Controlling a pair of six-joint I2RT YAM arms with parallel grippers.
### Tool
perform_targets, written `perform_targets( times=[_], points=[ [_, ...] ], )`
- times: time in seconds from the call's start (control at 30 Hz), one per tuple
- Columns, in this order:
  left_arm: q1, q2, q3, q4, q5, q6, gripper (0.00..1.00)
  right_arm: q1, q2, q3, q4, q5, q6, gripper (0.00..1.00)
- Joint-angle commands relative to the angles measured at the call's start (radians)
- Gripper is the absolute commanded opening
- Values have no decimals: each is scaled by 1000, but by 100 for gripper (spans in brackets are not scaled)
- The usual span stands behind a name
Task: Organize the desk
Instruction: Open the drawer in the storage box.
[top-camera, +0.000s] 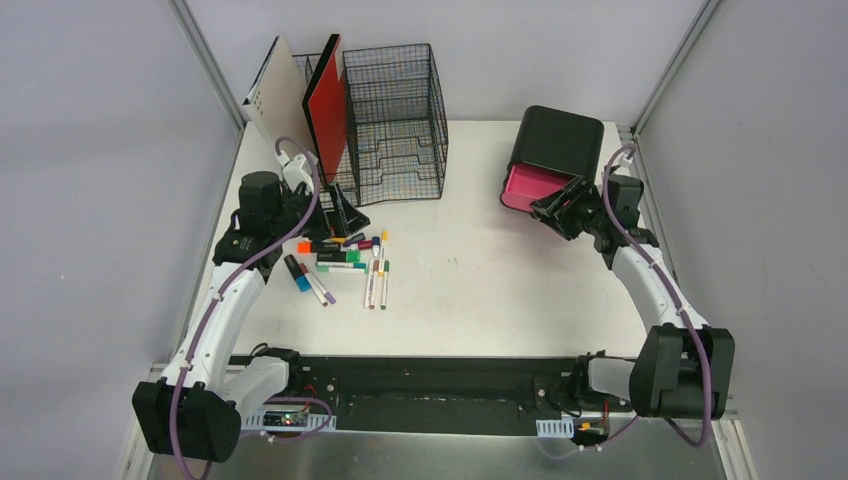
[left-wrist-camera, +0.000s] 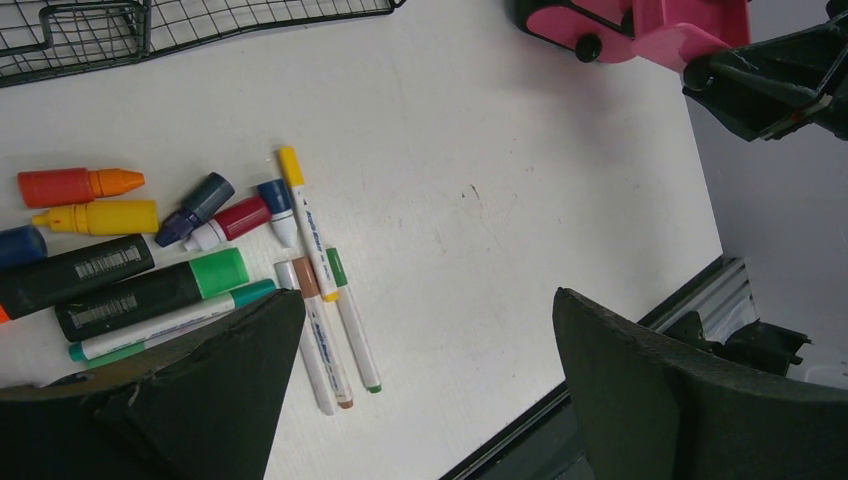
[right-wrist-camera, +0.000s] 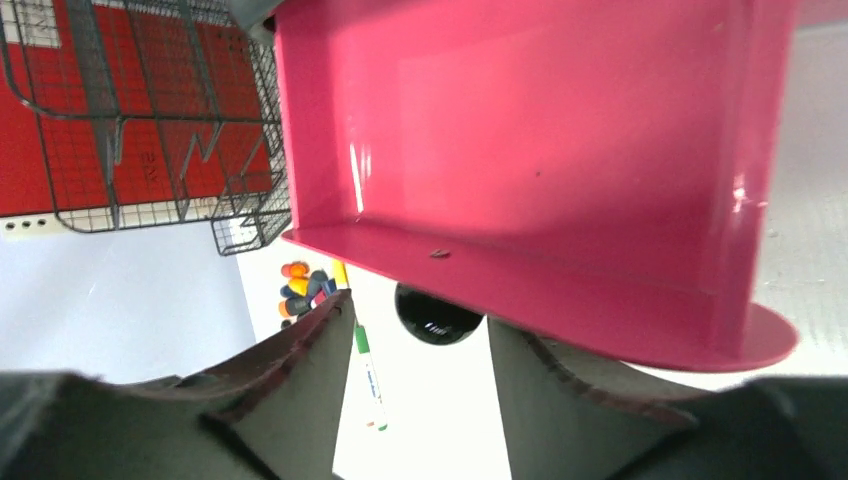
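The white desk (top-camera: 480, 270) carries a loose heap of markers (top-camera: 345, 260) at its left middle. My left gripper (top-camera: 345, 215) hovers over the heap's far side, open and empty. In the left wrist view its fingers (left-wrist-camera: 200, 390) stand wide apart, with markers (left-wrist-camera: 150, 260) beneath and beside the left one. At the right, a black box (top-camera: 555, 145) has its pink drawer (top-camera: 535, 187) pulled out. My right gripper (top-camera: 555, 205) is at the drawer's front. In the right wrist view the drawer's black knob (right-wrist-camera: 437, 318) sits between the fingers (right-wrist-camera: 300, 370), which stand apart from it.
A black wire-mesh organizer (top-camera: 395, 120) stands at the back left with a red board (top-camera: 327, 105) and a beige board (top-camera: 280, 95) standing in its left part. A black strip (top-camera: 430, 375) runs along the desk's front edge. Grey walls close in both sides.
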Motion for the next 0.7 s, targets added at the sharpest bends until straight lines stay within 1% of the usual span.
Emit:
perform_targets(
  times=[0.0,0.1,0.23,0.4,0.53,0.6,0.67],
  points=[
    [8,-2,5,28,23,0,99,5,-58,1,17,-75,-61,57],
    [8,-2,4,33,28,-1,99,5,-89,-7,33,-92,-94,67],
    [8,2,1,39,36,-4,99,1,-127,-15,49,-121,-139,74],
    [8,7,-3,54,57,-9,99,-16,-171,-39,75,-164,-192,79],
    [7,6,-13,81,76,-16,99,-47,-200,-65,87,-219,-243,80],
    [8,7,-17,91,86,-19,99,-64,-213,-69,95,-261,-276,80],
    [9,12,-21,100,96,-23,99,-85,-226,-61,95,-335,-325,81]
  ],
)
